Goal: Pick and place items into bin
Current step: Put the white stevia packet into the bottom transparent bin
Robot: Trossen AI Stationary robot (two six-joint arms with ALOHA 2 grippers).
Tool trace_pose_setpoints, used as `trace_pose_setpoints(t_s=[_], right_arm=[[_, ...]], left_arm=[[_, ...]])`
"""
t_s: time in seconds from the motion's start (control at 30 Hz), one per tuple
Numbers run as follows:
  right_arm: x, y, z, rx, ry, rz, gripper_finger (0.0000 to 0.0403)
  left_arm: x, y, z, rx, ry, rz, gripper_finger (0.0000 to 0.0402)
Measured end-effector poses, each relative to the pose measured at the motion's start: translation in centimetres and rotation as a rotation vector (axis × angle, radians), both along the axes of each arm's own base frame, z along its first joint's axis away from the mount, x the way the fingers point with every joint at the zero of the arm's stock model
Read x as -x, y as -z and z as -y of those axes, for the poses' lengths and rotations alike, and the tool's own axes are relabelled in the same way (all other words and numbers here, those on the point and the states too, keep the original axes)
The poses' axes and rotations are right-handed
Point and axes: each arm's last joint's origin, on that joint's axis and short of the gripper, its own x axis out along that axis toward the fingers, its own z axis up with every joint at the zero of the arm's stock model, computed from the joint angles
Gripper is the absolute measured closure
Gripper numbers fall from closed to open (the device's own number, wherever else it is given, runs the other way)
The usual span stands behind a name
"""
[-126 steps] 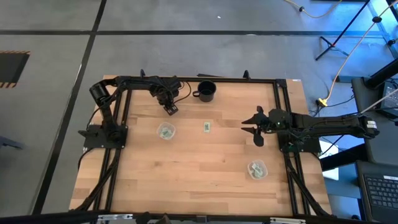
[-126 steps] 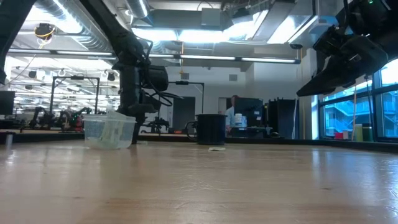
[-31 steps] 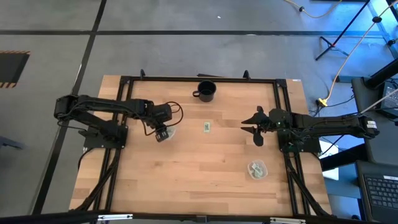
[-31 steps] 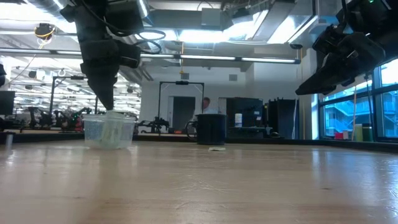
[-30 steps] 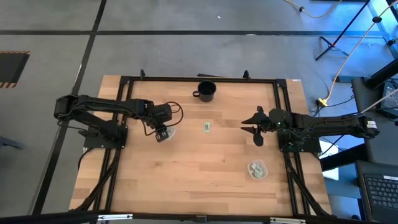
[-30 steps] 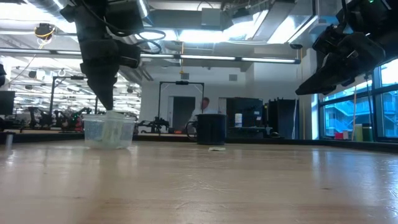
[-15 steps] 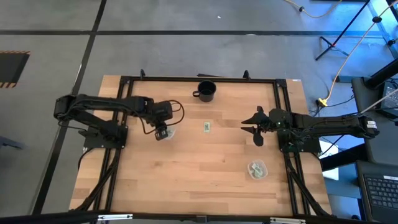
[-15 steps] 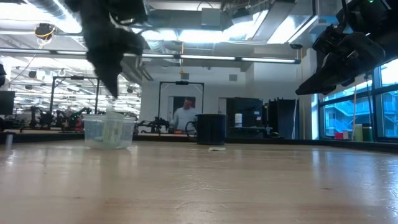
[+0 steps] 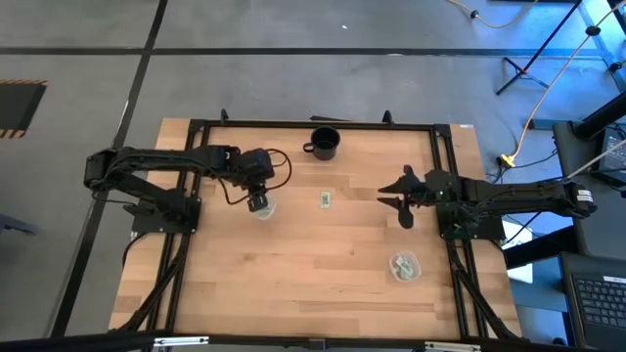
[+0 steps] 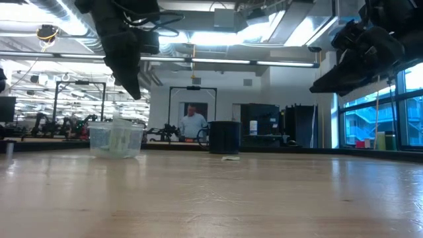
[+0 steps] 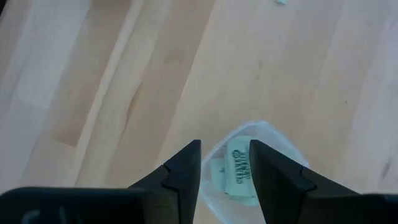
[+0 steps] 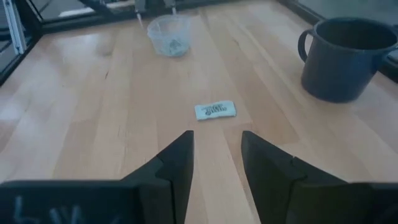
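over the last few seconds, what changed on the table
The left gripper swung from the table's far edge near the black mug to above the clear bin, came down to its rim, and has now lifted, fingers open with nothing between them. The right gripper barely shifted. The loose packet, the mug and the second bin stayed put.

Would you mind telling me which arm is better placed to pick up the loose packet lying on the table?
Probably the right. Its end effector is open and aimed at the packet, which lies just ahead of it. The left end effector hangs open over the clear bin, away from the packet.
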Motion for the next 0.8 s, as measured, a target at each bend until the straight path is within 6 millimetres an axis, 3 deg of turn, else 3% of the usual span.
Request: trace_pose_setpoints(t_s=[0.23, 0.5, 0.67, 0.8], right_arm=[[-0.4, -1.1, 0.0, 0.011, 0.001, 0.123, 0.0265], [-0.7, -2.3, 0.1, 0.058, -0.010, 0.235, 0.0265], [-2.1, -4.2, 0.2, 0.151, -0.039, 0.211, 0.0265], [-4.8, -5.5, 0.5, 0.203, -0.072, 0.082, 0.0265]], left_arm=[[1.0, -1.1, -0.5, -0.042, 0.037, 0.037, 0.0272], [6.5, -4.9, -0.3, -0.140, -0.005, 0.382, 0.0272], [9.3, -4.2, 0.6, -0.195, -0.004, 0.569, 0.0272], [10.9, -2.5, 1.1, -0.194, -0.012, 0.653, 0.0272]])
